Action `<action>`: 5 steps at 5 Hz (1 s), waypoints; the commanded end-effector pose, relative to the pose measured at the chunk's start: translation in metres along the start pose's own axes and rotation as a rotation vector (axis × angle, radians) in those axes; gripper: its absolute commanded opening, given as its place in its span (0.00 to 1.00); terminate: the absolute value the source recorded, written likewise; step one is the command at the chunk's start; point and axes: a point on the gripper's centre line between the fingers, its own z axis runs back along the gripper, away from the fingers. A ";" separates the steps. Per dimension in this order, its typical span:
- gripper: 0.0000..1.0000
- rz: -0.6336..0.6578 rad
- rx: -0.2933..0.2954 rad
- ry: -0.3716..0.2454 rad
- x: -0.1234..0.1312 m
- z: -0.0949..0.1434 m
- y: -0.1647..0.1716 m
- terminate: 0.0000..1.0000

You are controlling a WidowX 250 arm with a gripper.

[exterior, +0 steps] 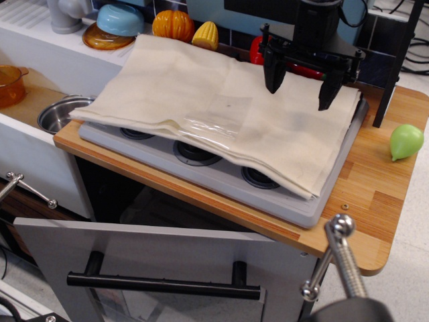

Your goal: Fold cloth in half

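Cream cloth (201,107) covers the stove (221,184); open-jawed gripper (302,88) hovers above, green pear (406,141) nearby.

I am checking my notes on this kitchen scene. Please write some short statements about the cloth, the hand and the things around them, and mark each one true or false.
1. The cloth lies spread over the stove top. True.
2. The hand is shut on a corner of the cloth. False: its fingers stand apart above the cloth's far right part and hold nothing.
3. A green pear sits on the wooden counter to the right of the stove. True.
4. The cloth has a shiny clear patch near its front edge. True.
5. The oven door below the stove is closed. False: it hangs open.
6. The metal pot stands on top of the cloth. False: it sits to the left, beside the counter.
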 end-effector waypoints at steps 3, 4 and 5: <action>1.00 0.100 -0.072 -0.057 0.005 -0.002 -0.019 0.00; 1.00 0.133 -0.105 -0.098 0.008 -0.004 -0.026 0.00; 1.00 0.135 -0.107 -0.125 0.010 -0.012 -0.039 0.00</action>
